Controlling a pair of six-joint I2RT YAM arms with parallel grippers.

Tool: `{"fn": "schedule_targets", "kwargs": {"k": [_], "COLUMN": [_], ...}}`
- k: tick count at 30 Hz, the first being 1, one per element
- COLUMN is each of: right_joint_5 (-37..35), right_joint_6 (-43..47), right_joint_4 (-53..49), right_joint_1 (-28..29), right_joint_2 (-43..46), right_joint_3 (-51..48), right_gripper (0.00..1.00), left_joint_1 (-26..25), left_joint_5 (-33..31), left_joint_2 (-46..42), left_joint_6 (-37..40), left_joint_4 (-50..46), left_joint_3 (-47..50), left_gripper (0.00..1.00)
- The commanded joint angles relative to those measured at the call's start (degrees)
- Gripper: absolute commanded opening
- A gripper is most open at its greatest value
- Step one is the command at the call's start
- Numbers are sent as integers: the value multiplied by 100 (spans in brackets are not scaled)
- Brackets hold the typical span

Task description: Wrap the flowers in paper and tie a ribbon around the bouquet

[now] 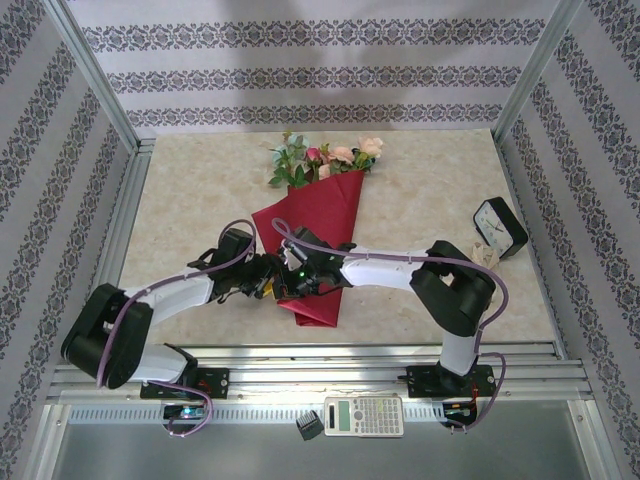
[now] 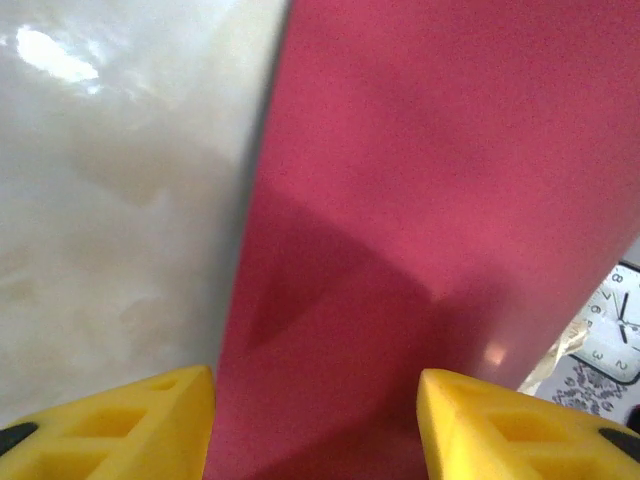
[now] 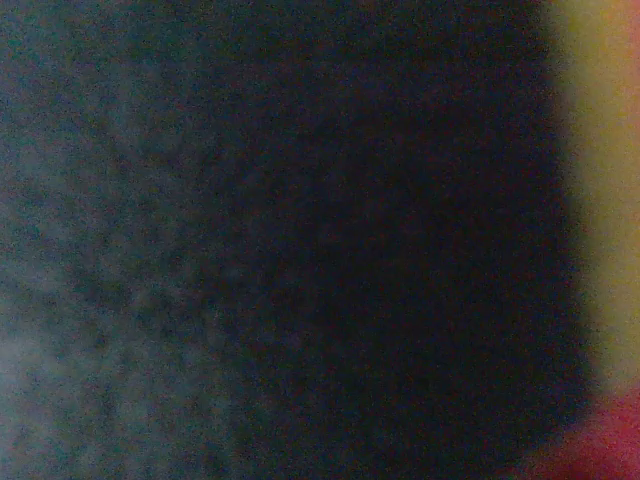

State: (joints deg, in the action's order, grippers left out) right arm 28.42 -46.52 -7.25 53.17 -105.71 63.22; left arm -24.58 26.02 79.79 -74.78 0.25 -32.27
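- Wrapping looks done: the bouquet (image 1: 318,215) lies mid-frame, flowers (image 1: 330,158) at top centre.
- Left gripper (image 2: 315,425) is released, astride the paper (image 2: 430,200).
- Right gripper (image 1: 303,277) is clenched at the cone's lower end.
- Tying the ribbon seems left.

Clock (image 2: 612,325): hr numerals, rest illegible

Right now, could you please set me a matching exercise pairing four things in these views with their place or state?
1 flowers
2 clock
3 calculator
4 left gripper

A open, above the crimson paper
B on the near metal rail
C at the paper's wide far end
D by the table's right edge

Pairs: 1-C, 2-D, 3-B, 4-A
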Motion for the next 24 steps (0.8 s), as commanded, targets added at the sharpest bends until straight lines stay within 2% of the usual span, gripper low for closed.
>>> {"fn": "schedule_targets", "kwargs": {"k": [1,8,13,15,18,24], "right_joint_5": [71,-56,-463,-764,-1115,-1263], "right_joint_6": [-41,7,90,70,-118,-540], "right_joint_4": [83,-39,-431,-698,-816,-1052], "right_joint_1": [54,53,13,-79,-388,-1276], "right_joint_2": [-116,-65,387,759,1412,2167], "right_joint_3": [-130,-115,-47,-42,-226,-750], "right_gripper": [0,0,36,44,50,52], "left_joint_1": [58,-24,-43,-41,-40,-40], "left_joint_5": [317,594,346,320,298,222], "left_joint_2": [227,1177,1522,1617,1667,1662], "left_joint_6": [205,401,737,724,735,744], "left_joint_4": [549,106,-576,-595,-583,-707], "left_joint_3": [-114,-237,-368,-326,-298,-403], "left_gripper": [55,33,27,26,26,24]}}
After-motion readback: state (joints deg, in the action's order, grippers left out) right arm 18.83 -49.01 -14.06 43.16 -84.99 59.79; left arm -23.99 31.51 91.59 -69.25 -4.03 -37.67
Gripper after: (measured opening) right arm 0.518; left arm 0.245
